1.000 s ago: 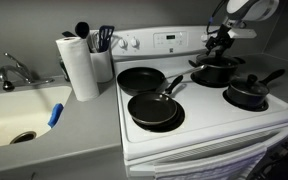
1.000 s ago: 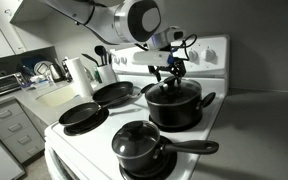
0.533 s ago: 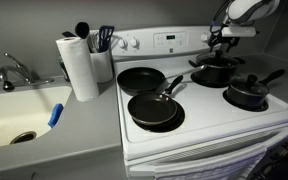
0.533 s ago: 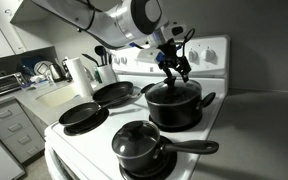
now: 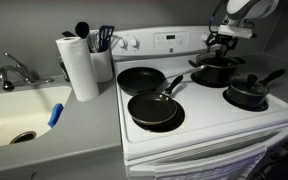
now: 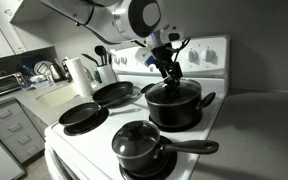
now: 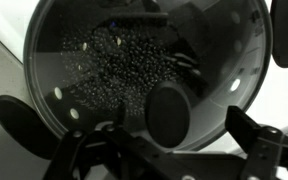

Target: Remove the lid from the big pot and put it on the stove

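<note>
The big pot stands on the back burner of the white stove. The glass lid lies on it. In the wrist view the lid fills the frame, with its dark knob near the bottom and the pot's side handles showing past the rim. My gripper hangs just above the lid. It is open, with one finger on each side of the knob and not touching it.
A smaller saucepan with its own lid and long handle sits on the front burner. Two black frying pans occupy the other burners. A paper towel roll, a utensil holder and a sink lie beside the stove.
The gripper moved slightly sideways over the pot, staying just above the lid knob. The lid and pot have not moved.
</note>
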